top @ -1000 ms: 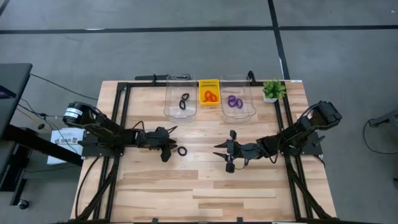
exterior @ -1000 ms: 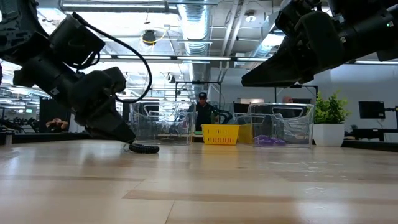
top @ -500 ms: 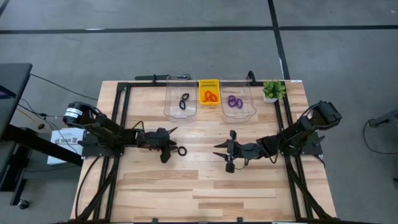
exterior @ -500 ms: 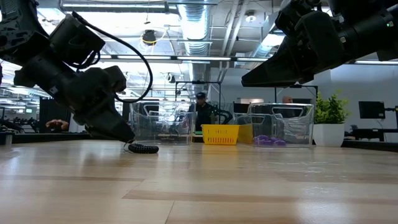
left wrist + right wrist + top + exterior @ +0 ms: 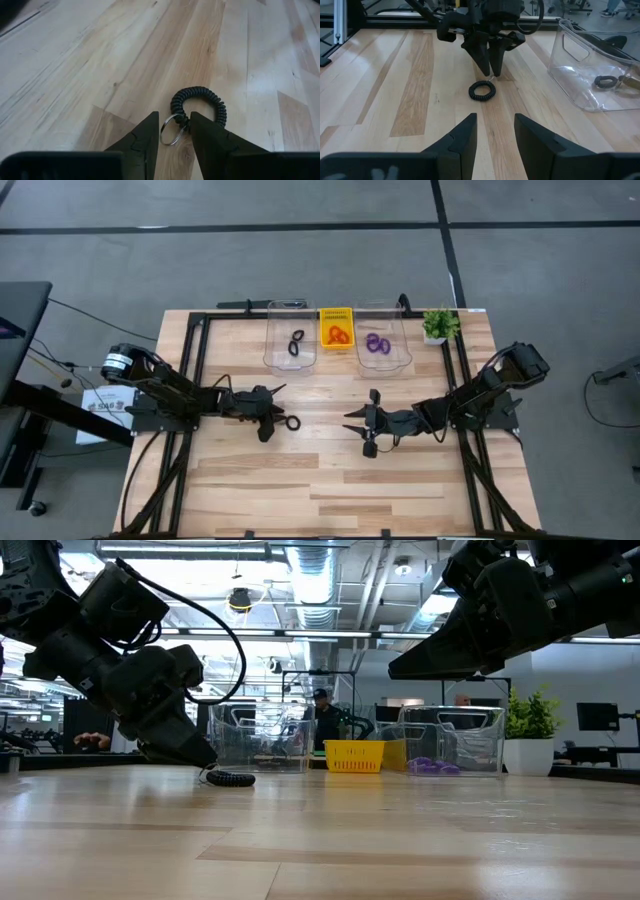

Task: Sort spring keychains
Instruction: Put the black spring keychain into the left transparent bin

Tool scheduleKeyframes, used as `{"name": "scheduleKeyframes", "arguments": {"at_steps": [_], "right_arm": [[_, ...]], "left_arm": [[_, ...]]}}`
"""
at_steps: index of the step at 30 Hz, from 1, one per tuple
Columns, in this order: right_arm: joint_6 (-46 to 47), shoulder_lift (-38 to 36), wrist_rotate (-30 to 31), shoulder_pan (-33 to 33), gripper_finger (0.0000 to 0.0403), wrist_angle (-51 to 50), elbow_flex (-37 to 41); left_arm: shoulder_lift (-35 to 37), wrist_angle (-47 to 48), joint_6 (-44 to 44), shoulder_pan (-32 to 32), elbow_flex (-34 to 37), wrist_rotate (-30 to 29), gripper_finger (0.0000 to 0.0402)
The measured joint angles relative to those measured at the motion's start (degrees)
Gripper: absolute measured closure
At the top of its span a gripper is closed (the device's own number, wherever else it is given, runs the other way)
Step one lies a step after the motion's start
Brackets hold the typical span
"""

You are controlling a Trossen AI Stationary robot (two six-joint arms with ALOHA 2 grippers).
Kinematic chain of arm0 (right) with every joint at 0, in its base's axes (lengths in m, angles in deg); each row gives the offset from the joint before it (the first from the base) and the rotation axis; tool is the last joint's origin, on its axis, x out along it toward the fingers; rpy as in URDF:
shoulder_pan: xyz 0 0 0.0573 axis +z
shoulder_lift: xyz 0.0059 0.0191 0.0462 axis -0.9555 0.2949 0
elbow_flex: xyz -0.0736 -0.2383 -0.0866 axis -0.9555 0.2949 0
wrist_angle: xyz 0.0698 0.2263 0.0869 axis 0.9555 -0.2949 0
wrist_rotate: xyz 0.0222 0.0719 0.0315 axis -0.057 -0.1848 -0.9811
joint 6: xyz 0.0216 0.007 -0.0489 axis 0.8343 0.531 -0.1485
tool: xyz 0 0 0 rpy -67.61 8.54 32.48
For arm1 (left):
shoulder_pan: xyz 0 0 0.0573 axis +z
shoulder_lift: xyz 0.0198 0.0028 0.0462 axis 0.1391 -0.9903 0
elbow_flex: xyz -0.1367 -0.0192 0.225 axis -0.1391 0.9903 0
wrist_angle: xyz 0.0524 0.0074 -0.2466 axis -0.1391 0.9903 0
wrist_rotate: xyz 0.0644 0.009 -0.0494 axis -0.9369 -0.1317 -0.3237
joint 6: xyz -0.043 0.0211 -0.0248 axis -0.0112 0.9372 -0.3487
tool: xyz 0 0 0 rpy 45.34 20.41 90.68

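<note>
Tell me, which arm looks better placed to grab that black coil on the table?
Left. Its hand already straddles the black coil's metal ring, while the right hand hangs farther off.

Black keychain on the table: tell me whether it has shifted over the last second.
No. In the high view the black keychain lies at the same spot below the left clear bin, with the left gripper at its metal ring.

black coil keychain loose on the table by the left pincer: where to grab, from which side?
Take the black spring keychain at the end of its coil where the metal ring hangs, coming from the left arm's side. It lies flat on the table, and the left pincer already straddles that ring with jaws open, so probably just lower and close.
</note>
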Motion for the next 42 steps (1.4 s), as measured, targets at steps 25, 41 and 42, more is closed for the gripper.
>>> {"name": "scheduleKeyframes", "arguments": {"at_steps": [25,41,42], "right_arm": [[0.01,0.0,0.0,0.0,0.0282,0.0,-0.01],[0.02,0.0,0.0,0.01,0.0282,0.0,0.0],[0.02,0.0,0.02,-0.01,0.0282,0.0,0.0]], "left_arm": [[0.0,0.27,-0.02,-0.37,0.0,-0.31,0.0293],[0.0,0.59,0.0,-0.81,0.0,-0.87,0.0314],[0.0,0.59,0.0,-0.81,0.0,-0.87,0.0317]]}}
